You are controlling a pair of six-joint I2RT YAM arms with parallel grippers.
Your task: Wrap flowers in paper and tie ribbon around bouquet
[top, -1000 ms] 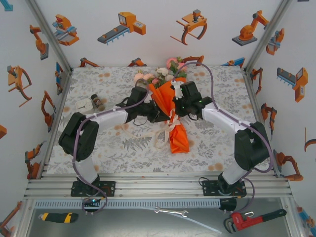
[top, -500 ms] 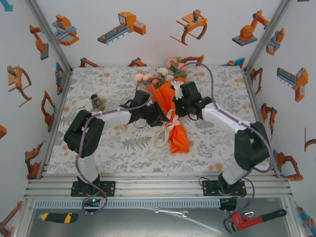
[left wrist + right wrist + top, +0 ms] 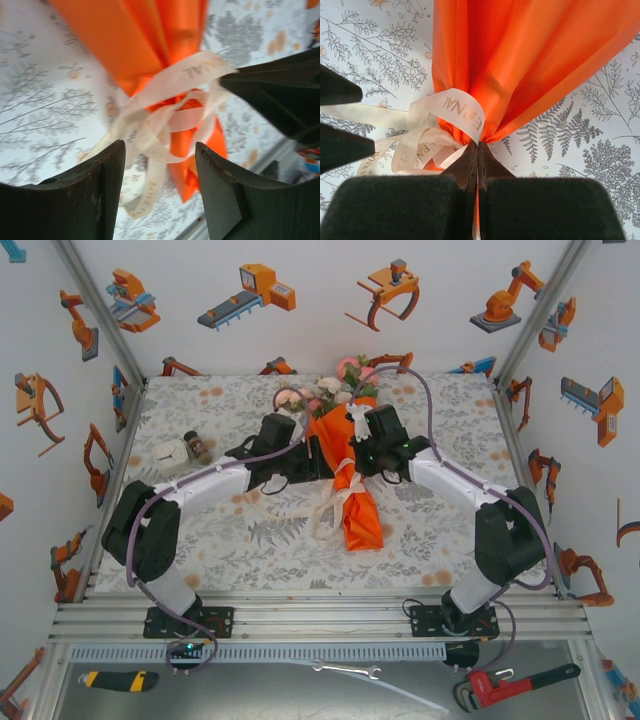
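Note:
The bouquet (image 3: 355, 495) lies on the tablecloth with its orange paper (image 3: 333, 435) gathered into a cone. Pink and cream flowers (image 3: 322, 392) top the far end. The cream ribbon (image 3: 338, 498) is knotted in loops round the narrow waist (image 3: 455, 107). My left gripper (image 3: 318, 468) stands open just left of the waist, with loose ribbon loops (image 3: 165, 117) beyond its fingers (image 3: 95, 195), touching neither. My right gripper (image 3: 477, 145) presses against the waist from the right, shut on a thin ribbon strand. The left fingertips (image 3: 342, 90) show in the right wrist view, a ribbon tail running between them.
A white object (image 3: 170, 452) and a small dark jar (image 3: 196, 447) sit at the table's left. A red pipe wrench (image 3: 515, 683), a spanner (image 3: 345, 670) and a yellow knife (image 3: 118, 679) lie on the shelf below the near edge.
My left gripper has opened and let go of the ribbon. Its elbow has swung out to the left. The right gripper has stayed shut at the waist.

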